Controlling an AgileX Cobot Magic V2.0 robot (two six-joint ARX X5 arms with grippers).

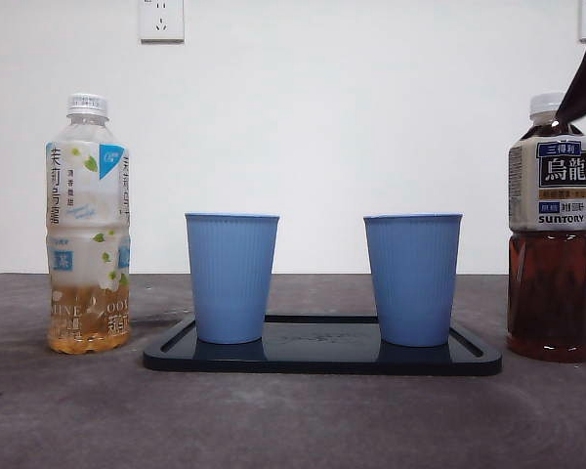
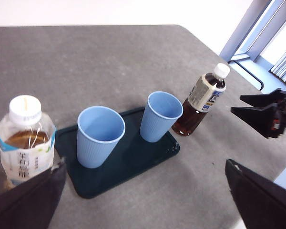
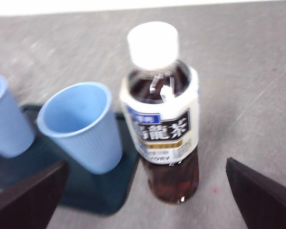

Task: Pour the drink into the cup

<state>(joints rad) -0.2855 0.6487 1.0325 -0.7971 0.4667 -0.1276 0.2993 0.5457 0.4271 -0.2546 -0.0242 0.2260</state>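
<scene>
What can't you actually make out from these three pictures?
- Inside of the two blue cups: the front view is level, so their walls hide it.
- Oolong tea bottle: the right wrist view is blurred, so the small label print is unreadable.
- Jasmine tea bottle: its lower half is cut off behind the left gripper's dark jaw in the left wrist view.
- Black tray: its back rim is hidden by the cups in the front view.
</scene>
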